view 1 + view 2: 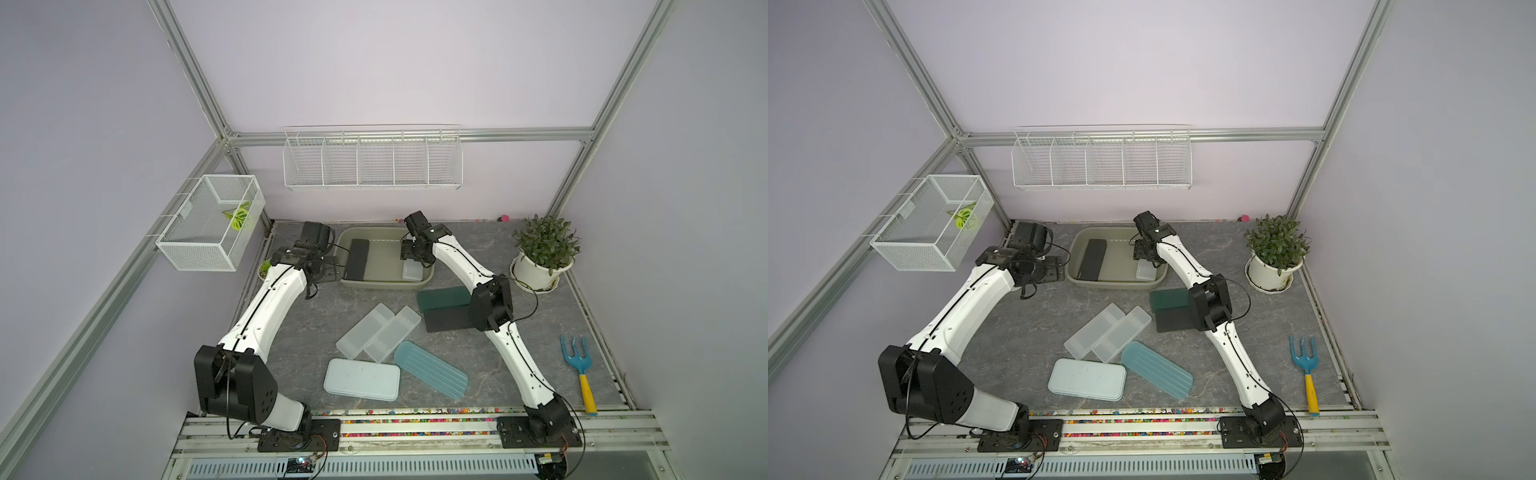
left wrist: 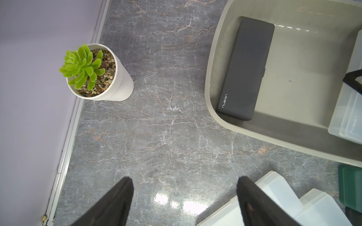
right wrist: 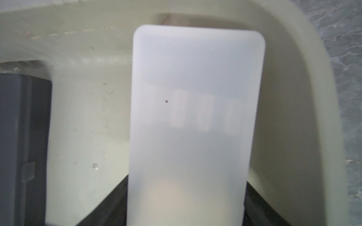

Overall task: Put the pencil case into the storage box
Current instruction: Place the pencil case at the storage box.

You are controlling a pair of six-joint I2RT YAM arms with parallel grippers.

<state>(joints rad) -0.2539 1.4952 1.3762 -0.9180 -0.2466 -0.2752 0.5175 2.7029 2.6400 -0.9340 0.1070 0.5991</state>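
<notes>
**Frosted case inside the box, pinched by your right gripper**

Your right gripper (image 1: 409, 252) was inside the right part of the storage box (image 1: 382, 285), which sat at the far middle of the table (image 1: 311, 332). Its jaws pinched the frosted pencil case (image 3: 195, 117) by the long edges. In the right wrist view, a dark finger sat against each side of it. The case's near end reached toward the box's near right corner, but you could not tell whether it rested on the box floor. A black pencil case (image 1: 358, 259) lay flat along the box's left wall, apart from the frosted one.

Your left gripper (image 2: 184, 178) hung just left of the box, with its jaws spread wide above bare tabletop. A small succulent pot (image 2: 94, 72) stood further left, by the wall.

Nearer to you, a pair of frosted cases (image 1: 380, 332) lay touching side by side. A pale blue case (image 1: 361, 379) and a ribbed blue case (image 1: 430, 370) lay nearer still. Near the box's near right corner lay a dark green case (image 1: 440, 297) and a charcoal case (image 1: 446, 319). Your right arm partly hid both.
</notes>
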